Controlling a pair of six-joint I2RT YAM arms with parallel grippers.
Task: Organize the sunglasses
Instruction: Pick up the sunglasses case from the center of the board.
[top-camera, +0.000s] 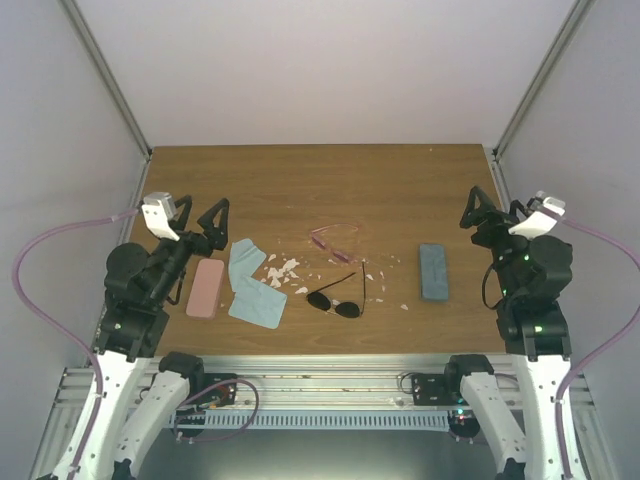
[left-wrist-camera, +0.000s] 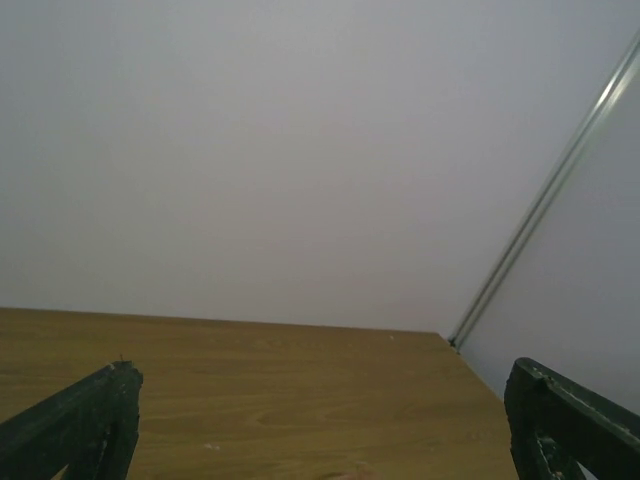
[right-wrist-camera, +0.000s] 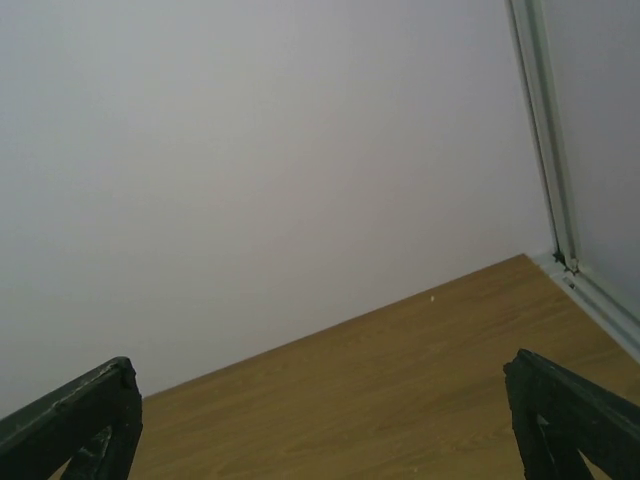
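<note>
1. My left gripper (top-camera: 203, 215) and right gripper (top-camera: 492, 215) hang wide open and empty at the sides of the table (top-camera: 300, 180), clear of the work
2. Dark sunglasses (top-camera: 338, 298) lie mid-table, pink sunglasses (top-camera: 335, 238) just behind, neither cased yet

table (top-camera: 300, 180) upper band: bare, wide lane side to side | lower left: pink case (top-camera: 205, 288), upper cloth (top-camera: 245, 260), lower cloth (top-camera: 258, 304), white scraps (top-camera: 283, 270) crowded, tight entry | centre: pink sunglasses (top-camera: 335, 238) and black sunglasses (top-camera: 338, 300) apart, gap between | right: blue-grey case (top-camera: 433, 271) alone, clear both sides | walls (top-camera: 60, 150) close off left, right, far
</note>
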